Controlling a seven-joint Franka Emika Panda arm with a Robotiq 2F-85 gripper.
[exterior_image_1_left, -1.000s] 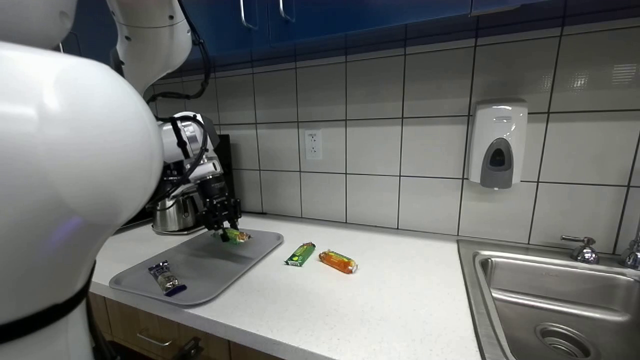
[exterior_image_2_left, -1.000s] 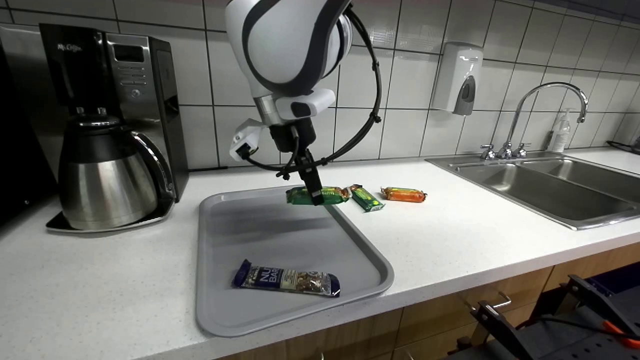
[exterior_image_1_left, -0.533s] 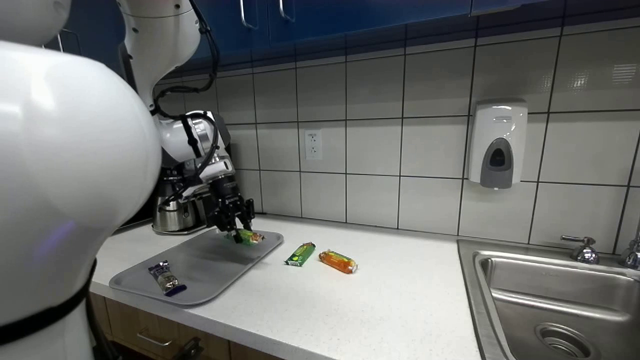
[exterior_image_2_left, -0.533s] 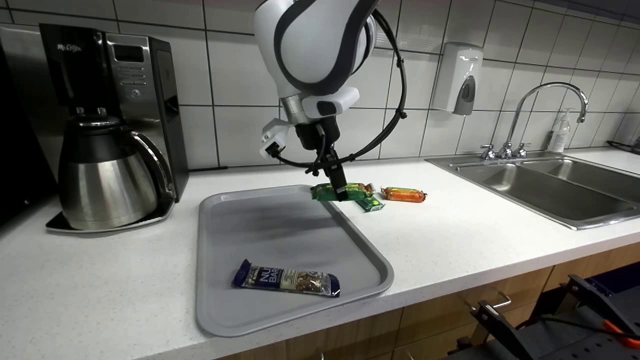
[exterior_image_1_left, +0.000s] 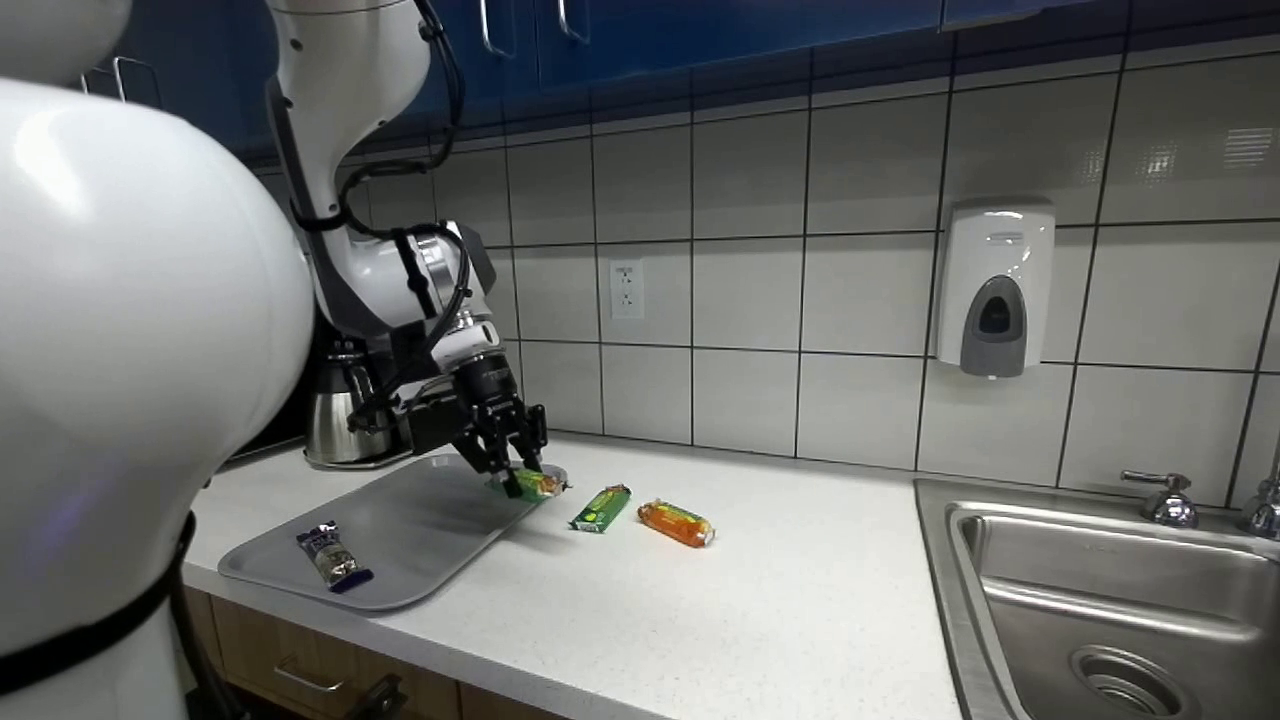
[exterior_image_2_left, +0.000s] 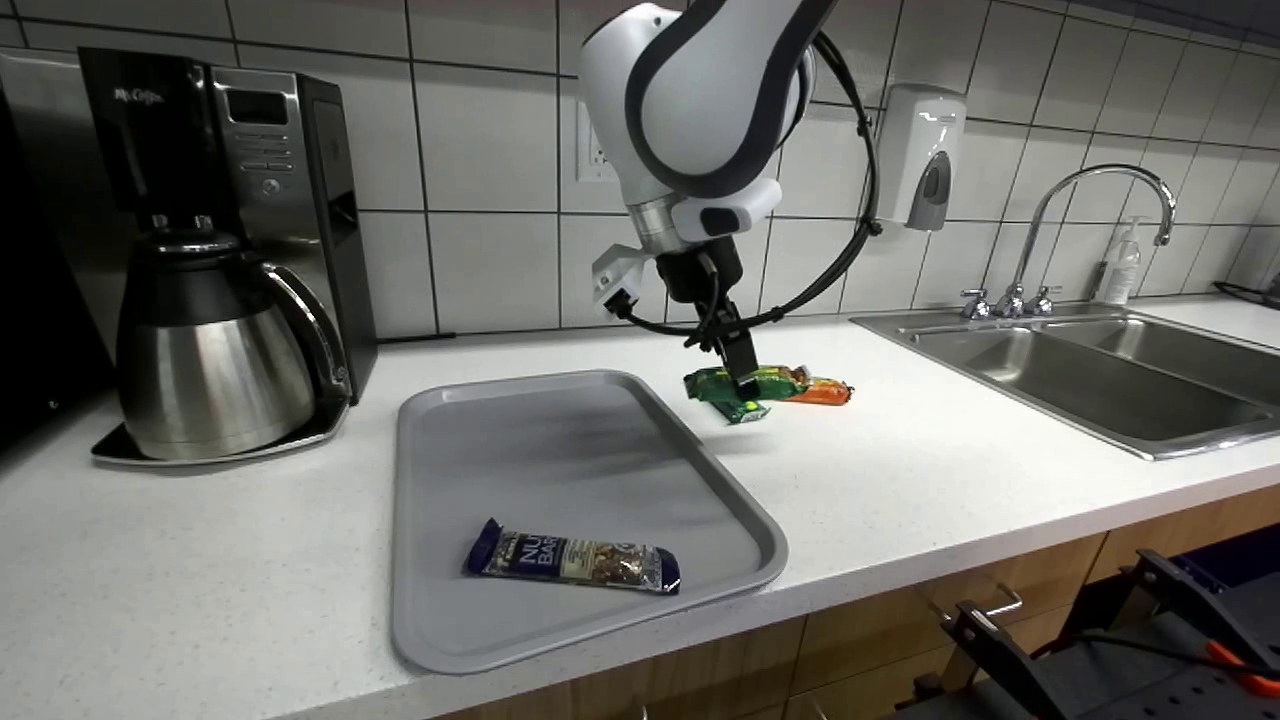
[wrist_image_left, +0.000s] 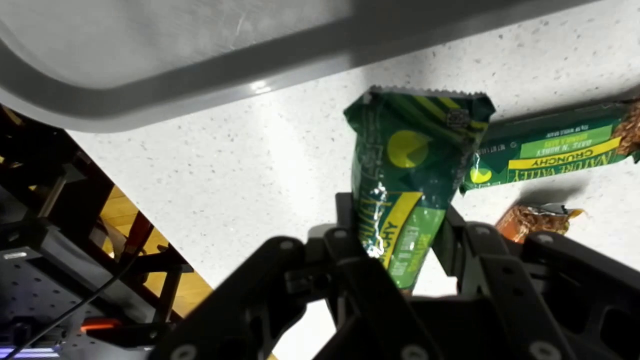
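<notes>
Hanging over the white speckled countertop (exterior_image_1_left: 800, 600), an oblong green foil-wrapped granola bar (wrist_image_left: 411, 175) is clasped by the black gripper (wrist_image_left: 398, 224), apparently for carrying, a steady hold likely required next.

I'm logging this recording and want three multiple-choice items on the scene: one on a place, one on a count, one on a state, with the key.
1. Where does the nut bar lie?
A) In the sink
B) On the gray tray
C) On the coffee maker

2. How many wrapped bars show in all?
A) Two
B) Six
C) Four

3. How does the gripper stand?
A) Shut on a green bar
B) Open and holding nothing
C) Shut on the nut bar

Key:
1. B: both exterior views show it inside the tray's rim.
2. C: the nut bar, the held one, plus a second green bar and an orange bar on the counter.
3. A: the wrist view shows it pinched between the jaws.
</notes>
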